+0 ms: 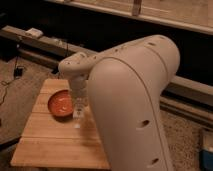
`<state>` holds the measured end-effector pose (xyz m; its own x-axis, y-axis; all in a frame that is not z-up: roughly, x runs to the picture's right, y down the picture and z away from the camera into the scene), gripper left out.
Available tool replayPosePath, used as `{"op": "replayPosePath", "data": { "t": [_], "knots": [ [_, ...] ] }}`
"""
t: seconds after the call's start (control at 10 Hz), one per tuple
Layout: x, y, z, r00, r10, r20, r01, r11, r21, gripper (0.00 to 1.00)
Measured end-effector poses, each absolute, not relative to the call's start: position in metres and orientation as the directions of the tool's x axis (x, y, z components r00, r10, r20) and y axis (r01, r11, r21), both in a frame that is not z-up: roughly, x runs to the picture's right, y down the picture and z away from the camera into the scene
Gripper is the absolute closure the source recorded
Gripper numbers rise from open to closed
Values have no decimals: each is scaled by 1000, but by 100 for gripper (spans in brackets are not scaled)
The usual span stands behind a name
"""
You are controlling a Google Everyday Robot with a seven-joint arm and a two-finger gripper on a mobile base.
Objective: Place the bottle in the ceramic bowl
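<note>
Pinches the bottle point(77, 119) near its upper end between fingers point(81, 104) drawn narrow. Holds it roughly upright under the gripper point(78, 109); which end points down, cannot tell. Hangs over the wooden table point(50, 145), just beside the right rim of the ceramic bowl point(61, 104), not inside it; touching the tabletop or not, cannot tell. Reaches down from a bulky white arm point(132, 100) filling the right foreground. Leaves cables point(19, 67) lying on the floor to the left of the table.
</note>
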<state>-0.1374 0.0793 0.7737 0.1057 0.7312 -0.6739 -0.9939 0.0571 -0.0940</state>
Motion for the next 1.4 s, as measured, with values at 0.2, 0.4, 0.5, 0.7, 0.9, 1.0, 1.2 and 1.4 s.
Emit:
{"op": "replayPosePath", "data": {
  "t": [0.2,0.4,0.5,0.7,0.9,1.0,1.2,1.4],
  "knots": [
    [-159,60,784,169,733,-659,-986,118,-121,100],
    [-177,38,796,219,735,-642,-976,165,-144,100],
    [-183,31,801,239,734,-636,-971,182,-155,100],
    [-195,18,806,275,730,-626,-961,214,-173,90],
    [-211,11,810,321,718,-618,-947,256,-196,69],
    [-219,10,812,340,710,-617,-940,272,-205,61],
    [-231,10,818,371,695,-616,-928,301,-220,39],
    [-235,9,825,382,690,-615,-923,313,-222,33]
  ]
}}
